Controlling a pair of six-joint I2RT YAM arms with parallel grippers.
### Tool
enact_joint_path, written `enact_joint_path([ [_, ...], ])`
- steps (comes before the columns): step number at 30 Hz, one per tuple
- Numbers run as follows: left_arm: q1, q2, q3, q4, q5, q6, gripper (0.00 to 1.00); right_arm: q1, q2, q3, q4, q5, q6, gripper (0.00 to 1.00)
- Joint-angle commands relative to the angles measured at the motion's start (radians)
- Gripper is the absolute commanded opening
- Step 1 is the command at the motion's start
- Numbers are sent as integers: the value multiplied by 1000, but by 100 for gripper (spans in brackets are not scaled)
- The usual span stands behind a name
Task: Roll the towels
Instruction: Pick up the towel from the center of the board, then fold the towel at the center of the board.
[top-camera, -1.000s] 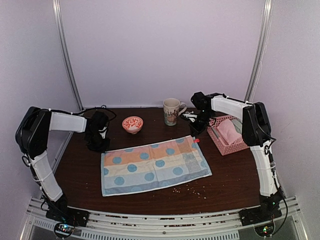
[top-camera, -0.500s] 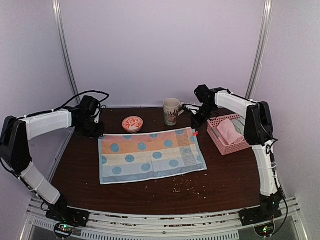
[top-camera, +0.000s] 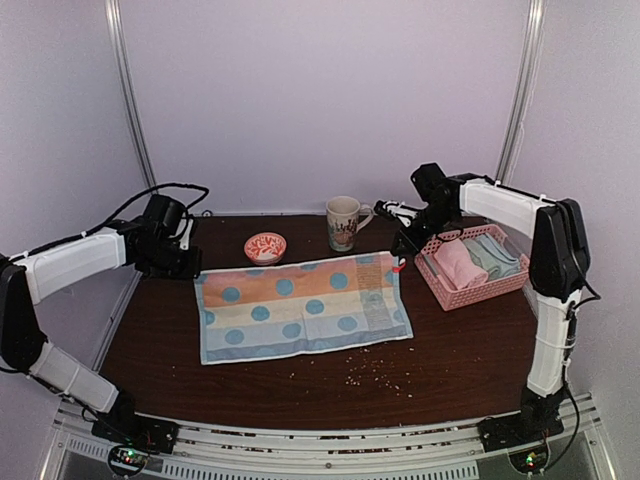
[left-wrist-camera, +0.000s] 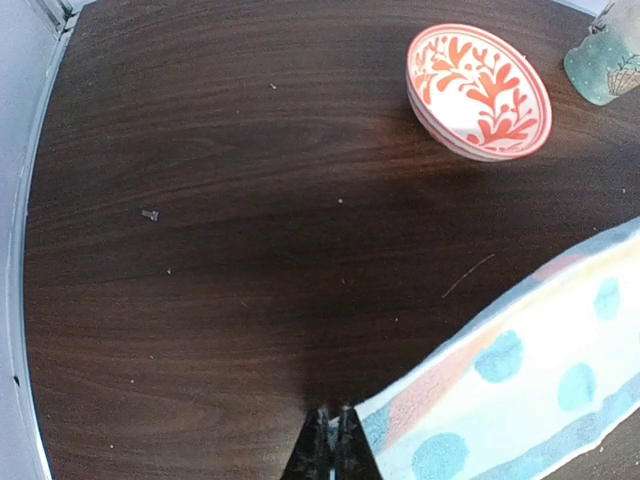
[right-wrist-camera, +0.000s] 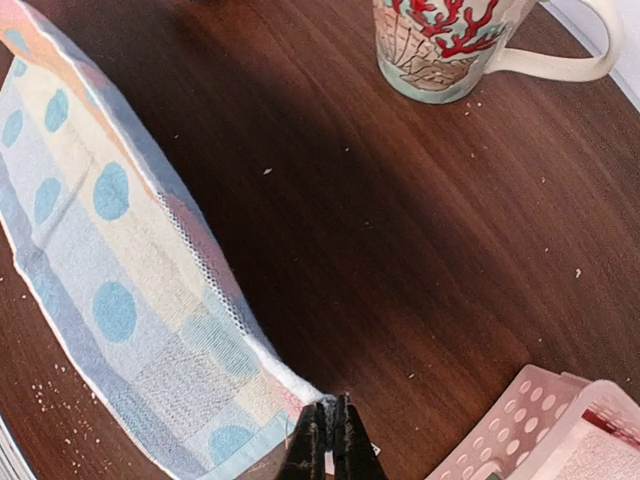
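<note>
Top external view: we see the spotted towel (top-camera: 300, 310) mid-table, its far edge held up off the table. Our left gripper (left-wrist-camera: 333, 445) is pinched shut on its far left corner, and our right gripper (right-wrist-camera: 331, 435) on its far right corner, near the basket (top-camera: 470, 292).

1. The spread towel (top-camera: 305, 307) is a rectangle with peach, cream and pale blue stripes dotted with blue circles. It lies open and unrolled in the middle of the desk (top-camera: 470, 350), long side running left to right.
2. Its far left corner is pinched in the closed left claw (left-wrist-camera: 333, 425), and its far right corner in the closed right claw (right-wrist-camera: 333, 410).
3. A pink towel (top-camera: 458, 262) lies rolled in the basket (top-camera: 470, 295) at the right.
4. A pale green towel (top-camera: 492, 252) lies just beside it in the same basket.
</note>
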Motion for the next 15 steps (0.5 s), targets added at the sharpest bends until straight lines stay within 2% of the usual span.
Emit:
enact_joint_path([
  [1, 6, -41, -39, -43, 63, -27, 0, -3, -58, -81, 30, -62, -61, 0],
  [15, 7, -42, -145, -142, 175, -22, 0, 30, -183, -360, 4, -102, -206, 0],
])
